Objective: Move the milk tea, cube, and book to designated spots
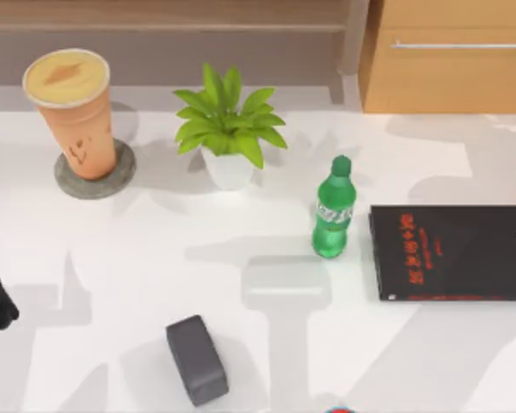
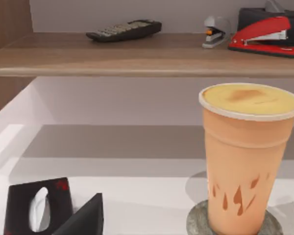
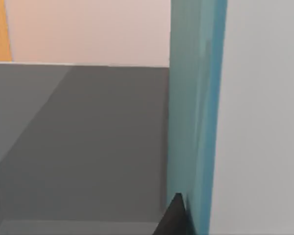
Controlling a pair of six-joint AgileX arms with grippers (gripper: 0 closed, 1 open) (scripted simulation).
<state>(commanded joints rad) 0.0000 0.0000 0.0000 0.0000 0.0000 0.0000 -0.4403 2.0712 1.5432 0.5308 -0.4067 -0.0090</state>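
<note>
With the milk tea (image 1: pixel 75 112) set on the grey coaster (image 1: pixel 95 175), the teal book (image 3: pixel 196 117) seems gripped by the right hand (image 3: pixel 179 218), though that cannot be told for sure, and could slip if jolted; the left hand (image 2: pixel 63 213), spread wide, sits near the cup and could tip it

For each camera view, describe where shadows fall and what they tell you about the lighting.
Top view: broad grey shadows cross the white table; the milk tea and green bottle cast soft ones. Left wrist view: shade lies under the wooden shelf, and the cup's shadow falls on the table behind it. Right wrist view: a grey shaded area lies beside the teal book.
</note>
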